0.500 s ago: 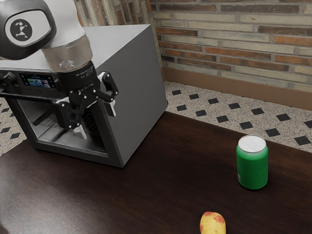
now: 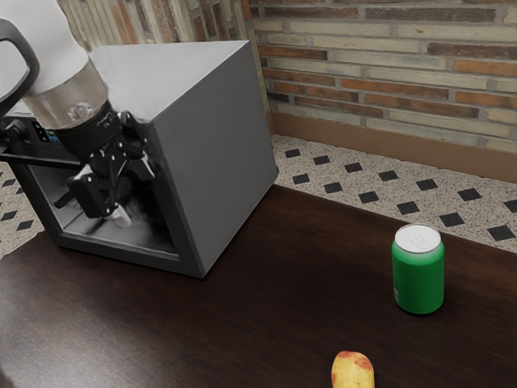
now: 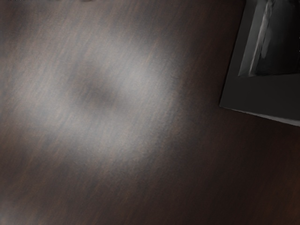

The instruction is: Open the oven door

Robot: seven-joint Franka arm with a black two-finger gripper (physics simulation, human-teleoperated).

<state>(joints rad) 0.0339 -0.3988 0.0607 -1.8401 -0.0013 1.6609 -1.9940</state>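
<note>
Toward the exterior view's left, the end effector has moved a bit. Its two fingers are spread apart, by the front of the big gray oven. The oven sits on the brown desk, well apart from the green can.

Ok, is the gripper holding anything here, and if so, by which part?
Nothing is held: the gripper is open, its fingers apart with nothing gripped between them.

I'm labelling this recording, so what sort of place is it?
Probably a simulated kitchen corner: a grey box-shaped metal oven and a green aluminium drinks can on a dark wooden table.
</note>
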